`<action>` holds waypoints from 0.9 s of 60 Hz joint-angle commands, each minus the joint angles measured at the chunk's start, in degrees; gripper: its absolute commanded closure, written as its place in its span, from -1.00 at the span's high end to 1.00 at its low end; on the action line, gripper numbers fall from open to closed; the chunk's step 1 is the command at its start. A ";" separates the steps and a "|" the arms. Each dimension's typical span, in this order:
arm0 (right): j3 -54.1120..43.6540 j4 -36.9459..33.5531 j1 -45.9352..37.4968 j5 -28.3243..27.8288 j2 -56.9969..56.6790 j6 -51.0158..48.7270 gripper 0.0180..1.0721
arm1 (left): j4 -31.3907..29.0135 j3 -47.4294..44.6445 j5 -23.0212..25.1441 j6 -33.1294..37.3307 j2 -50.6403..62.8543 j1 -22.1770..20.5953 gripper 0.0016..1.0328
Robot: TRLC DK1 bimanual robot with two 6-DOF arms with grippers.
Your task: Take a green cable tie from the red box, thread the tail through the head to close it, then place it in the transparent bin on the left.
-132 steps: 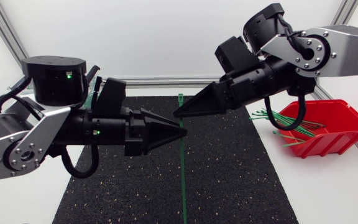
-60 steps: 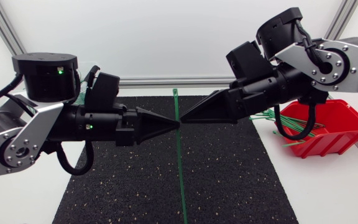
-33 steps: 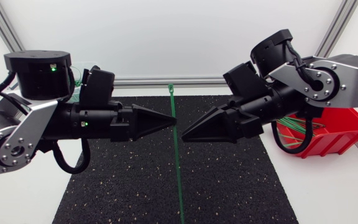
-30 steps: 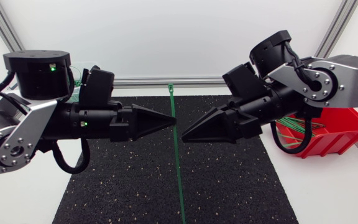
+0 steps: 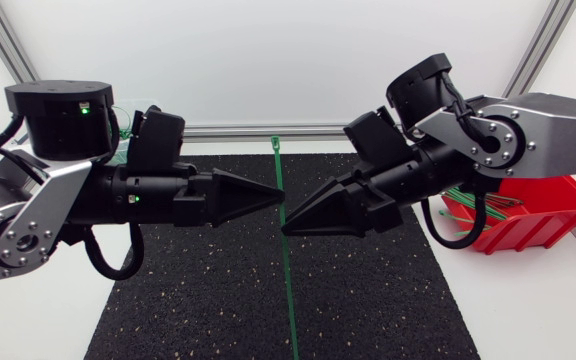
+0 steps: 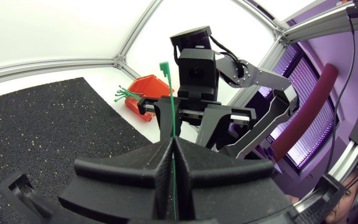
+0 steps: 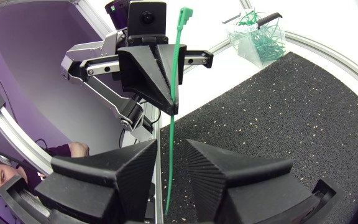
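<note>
A long green cable tie [image 5: 287, 280] hangs upright over the black mat, head end [image 5: 276, 146] up. My left gripper [image 5: 278, 196] is shut on it partway down; in the left wrist view the tie [image 6: 170, 106] rises from between the closed fingers [image 6: 173, 142]. My right gripper [image 5: 288, 228] comes in from the opposite side, its tip just below the left one. In the right wrist view its fingers [image 7: 169, 149] stand apart with the tie [image 7: 176, 74] running through the gap, not visibly pinched. The red box [image 5: 528, 215] holds more green ties. The transparent bin [image 7: 260, 37] holds several ties.
The black mat [image 5: 188, 300] covers the table's middle under both grippers. The red box sits on the white tabletop right of the mat, behind my right arm. The transparent bin is at the far left, mostly hidden by my left arm in the head view.
My right gripper pulled back from the tie, then came in again lower and to the left. My left arm shifted slightly left, still holding the tie.
</note>
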 commanded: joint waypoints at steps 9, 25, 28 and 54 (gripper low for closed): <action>-0.06 1.77 1.10 0.86 0.90 -0.42 -0.54 | 0.17 1.88 0.95 -1.29 0.20 -0.76 -0.92; -0.85 3.09 1.27 1.30 0.28 -0.42 -0.89 | 0.34 1.88 1.04 -1.29 0.90 -0.76 -0.92; -1.11 3.01 1.10 1.30 -0.07 -0.42 -0.89 | 0.43 2.24 1.04 -1.29 1.43 -0.49 -0.92; -2.43 2.74 1.10 1.30 -0.51 -0.33 -0.89 | -0.10 5.40 1.31 -1.99 2.31 1.26 0.51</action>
